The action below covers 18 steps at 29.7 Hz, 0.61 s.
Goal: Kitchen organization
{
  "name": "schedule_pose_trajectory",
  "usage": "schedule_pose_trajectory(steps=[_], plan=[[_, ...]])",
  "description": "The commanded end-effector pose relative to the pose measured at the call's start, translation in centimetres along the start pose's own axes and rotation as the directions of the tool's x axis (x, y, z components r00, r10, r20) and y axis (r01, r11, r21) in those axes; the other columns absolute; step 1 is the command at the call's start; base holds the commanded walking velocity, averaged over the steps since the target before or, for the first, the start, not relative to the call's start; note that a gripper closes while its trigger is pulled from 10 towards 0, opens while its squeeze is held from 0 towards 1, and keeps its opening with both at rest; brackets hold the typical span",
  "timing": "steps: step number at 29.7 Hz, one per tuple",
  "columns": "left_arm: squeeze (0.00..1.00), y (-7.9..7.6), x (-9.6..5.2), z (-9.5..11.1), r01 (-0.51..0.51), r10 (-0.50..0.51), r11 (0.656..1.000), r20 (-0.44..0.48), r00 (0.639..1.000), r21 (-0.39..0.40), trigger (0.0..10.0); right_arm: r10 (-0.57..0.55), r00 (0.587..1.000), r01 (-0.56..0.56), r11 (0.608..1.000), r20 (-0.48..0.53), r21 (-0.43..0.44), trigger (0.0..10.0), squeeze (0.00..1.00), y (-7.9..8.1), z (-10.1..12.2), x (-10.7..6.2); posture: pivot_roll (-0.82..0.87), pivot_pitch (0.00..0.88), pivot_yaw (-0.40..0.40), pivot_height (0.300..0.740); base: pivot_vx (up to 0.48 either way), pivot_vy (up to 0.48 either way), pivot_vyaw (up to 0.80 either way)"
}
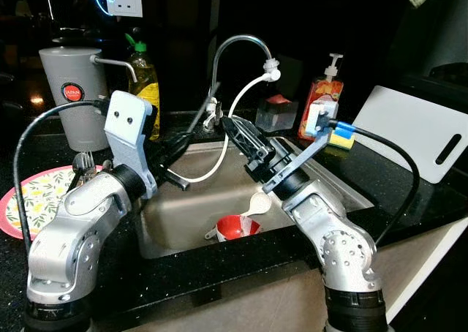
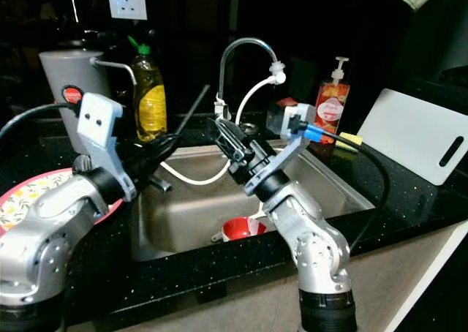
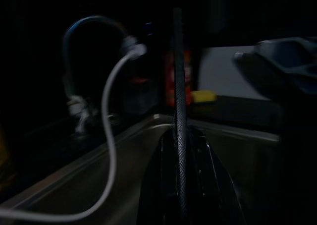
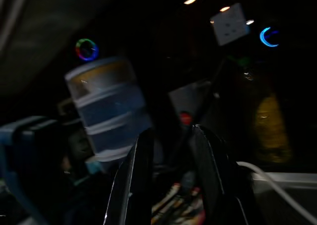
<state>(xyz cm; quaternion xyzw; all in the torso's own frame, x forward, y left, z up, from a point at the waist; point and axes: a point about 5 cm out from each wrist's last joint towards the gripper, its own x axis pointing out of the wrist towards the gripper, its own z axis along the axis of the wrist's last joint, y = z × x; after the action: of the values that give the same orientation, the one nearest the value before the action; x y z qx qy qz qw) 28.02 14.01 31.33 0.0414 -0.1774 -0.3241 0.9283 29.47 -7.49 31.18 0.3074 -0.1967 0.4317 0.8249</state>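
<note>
My left gripper [image 3: 181, 185] pinched a thin, stiff, light black chopstick [image 3: 179, 86] near its lower end. My right gripper [image 4: 171, 150], narrowly parted, held nothing opposite.

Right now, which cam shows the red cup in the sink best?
Left eye view: the red cup lies on the sink floor, rim and white spoon in sight. In the right eye view the right arm hides part of the spoon. The wrist views are too dark to make it out.
</note>
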Motion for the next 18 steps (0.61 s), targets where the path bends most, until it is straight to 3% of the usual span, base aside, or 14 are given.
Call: schedule_pose_trajectory(steps=[1,4,7,18], plan=[[0.00,-0.7,-0.1,0.1,0.059,-0.059,0.998,0.025,0.998,-0.006,10.0,0.010,1.000,-0.011,0.999,0.030,0.038,10.0,0.00,0.1,0.7,-0.3,-0.05,0.000,-0.089,0.740,0.000,0.000,0.00],[0.00,-1.7,-0.1,-0.2,0.168,-0.168,0.986,0.025,0.985,-0.008,10.0,0.018,0.999,-0.024,0.994,0.051,0.107,10.0,0.00,0.2,1.0,-0.6,-0.05,0.000,-0.089,0.740,0.000,0.000,0.00],[0.00,-2.2,-0.2,-0.5,0.217,-0.217,0.976,0.021,0.976,-0.003,10.0,0.029,0.999,-0.034,0.993,0.045,0.113,10.0,0.00,0.3,1.1,-0.6,-0.06,0.000,-0.087,0.740,0.000,0.000,0.00],[0.00,-2.4,-0.4,-0.4,0.243,-0.243,0.970,0.027,0.970,-0.006,10.0,0.021,0.998,-0.030,0.984,0.054,0.177,10.0,0.00,0.0,1.5,-0.9,-0.05,0.000,-0.092,0.740,0.000,0.000,0.00]])
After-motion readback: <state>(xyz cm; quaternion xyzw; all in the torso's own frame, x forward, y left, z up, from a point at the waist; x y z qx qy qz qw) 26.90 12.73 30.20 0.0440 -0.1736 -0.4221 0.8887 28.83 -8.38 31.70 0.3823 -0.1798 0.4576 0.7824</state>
